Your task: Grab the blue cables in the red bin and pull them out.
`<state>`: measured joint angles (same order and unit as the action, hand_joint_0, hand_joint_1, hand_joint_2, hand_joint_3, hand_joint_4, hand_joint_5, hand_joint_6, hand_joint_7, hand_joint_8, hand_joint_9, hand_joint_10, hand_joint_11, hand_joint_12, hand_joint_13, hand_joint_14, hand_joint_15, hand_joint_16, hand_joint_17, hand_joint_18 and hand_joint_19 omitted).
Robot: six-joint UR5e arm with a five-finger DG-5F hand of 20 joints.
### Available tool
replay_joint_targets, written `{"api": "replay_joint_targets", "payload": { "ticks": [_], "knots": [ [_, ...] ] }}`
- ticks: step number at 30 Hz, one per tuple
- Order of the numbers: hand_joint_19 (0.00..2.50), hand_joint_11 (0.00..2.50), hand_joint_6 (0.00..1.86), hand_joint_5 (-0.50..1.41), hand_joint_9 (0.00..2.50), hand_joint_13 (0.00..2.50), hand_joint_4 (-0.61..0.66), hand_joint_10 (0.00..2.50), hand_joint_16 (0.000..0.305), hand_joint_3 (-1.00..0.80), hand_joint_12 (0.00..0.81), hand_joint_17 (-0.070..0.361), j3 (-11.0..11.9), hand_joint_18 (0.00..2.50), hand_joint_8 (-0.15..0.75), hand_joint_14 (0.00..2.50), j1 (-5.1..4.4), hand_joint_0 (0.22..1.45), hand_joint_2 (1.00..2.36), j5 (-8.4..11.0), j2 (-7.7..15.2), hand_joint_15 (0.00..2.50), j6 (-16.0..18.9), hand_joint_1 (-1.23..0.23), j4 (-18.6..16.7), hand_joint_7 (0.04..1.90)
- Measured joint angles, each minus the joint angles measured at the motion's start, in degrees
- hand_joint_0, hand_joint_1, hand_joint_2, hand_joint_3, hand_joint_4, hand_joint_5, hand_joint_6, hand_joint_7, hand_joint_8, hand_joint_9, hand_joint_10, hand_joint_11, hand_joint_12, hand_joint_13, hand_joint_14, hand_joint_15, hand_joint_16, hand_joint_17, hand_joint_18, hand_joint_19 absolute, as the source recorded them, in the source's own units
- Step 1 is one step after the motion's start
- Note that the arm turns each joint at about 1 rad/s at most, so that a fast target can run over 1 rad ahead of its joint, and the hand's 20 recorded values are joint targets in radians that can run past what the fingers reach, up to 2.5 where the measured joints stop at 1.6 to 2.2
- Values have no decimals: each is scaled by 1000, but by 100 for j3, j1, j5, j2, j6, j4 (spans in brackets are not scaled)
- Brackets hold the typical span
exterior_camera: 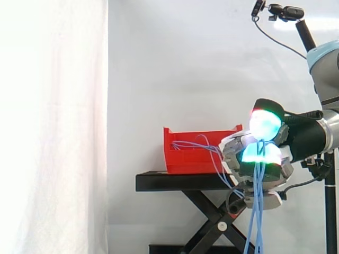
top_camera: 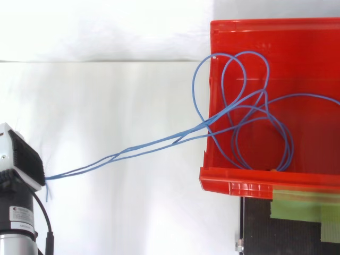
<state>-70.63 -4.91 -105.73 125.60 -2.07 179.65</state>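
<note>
A red bin (exterior_camera: 193, 153) stands on a black stand (exterior_camera: 175, 181). Thin blue cables (top_camera: 247, 109) lie in loops inside the bin (top_camera: 255, 183), and several strands run out over its left wall toward the lower left. In the side view the hand (exterior_camera: 267, 169) hovers just right of the bin, off the stand's edge, with its fingers curled round the cables. Glowing green, cyan and red fingertips (exterior_camera: 264, 124) press on the strands. From the hand the blue cables (exterior_camera: 258, 203) stretch back to the bin and also hang straight down below it.
The stand rests on black scissor legs (exterior_camera: 212, 217). Green tape (top_camera: 303, 206) is stuck on the stand beside the bin's near rim. A white curtain (exterior_camera: 53, 127) hangs on the left. A small camera on a pole (exterior_camera: 283, 11) sits above the arm.
</note>
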Motion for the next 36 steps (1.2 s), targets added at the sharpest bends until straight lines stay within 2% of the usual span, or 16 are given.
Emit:
{"api": "replay_joint_targets", "payload": {
  "ticks": [5,12,16,20,36],
  "knots": [
    [1038,1554,503,729,939,1098,159,309,47,-1000,323,105,0,854,256,992,-1,773,1000,0,0,1333,0,-802,6,649],
    [1043,1595,517,681,934,1111,135,275,44,-1000,302,99,-3,847,235,917,-2,904,1000,0,0,1400,0,-905,9,637],
    [1044,1583,499,646,915,1111,128,287,44,-868,297,100,-2,844,235,905,-2,950,1005,0,0,1403,0,-931,6,626],
    [1034,1589,532,606,902,1107,124,310,44,-808,304,100,-2,843,234,903,-2,975,1007,0,0,1405,0,-955,5,602],
    [1037,1551,618,557,860,1094,119,372,44,-787,297,99,0,825,233,821,-2,1049,1008,-6,0,1447,0,-1009,0,547]
  ]
}}
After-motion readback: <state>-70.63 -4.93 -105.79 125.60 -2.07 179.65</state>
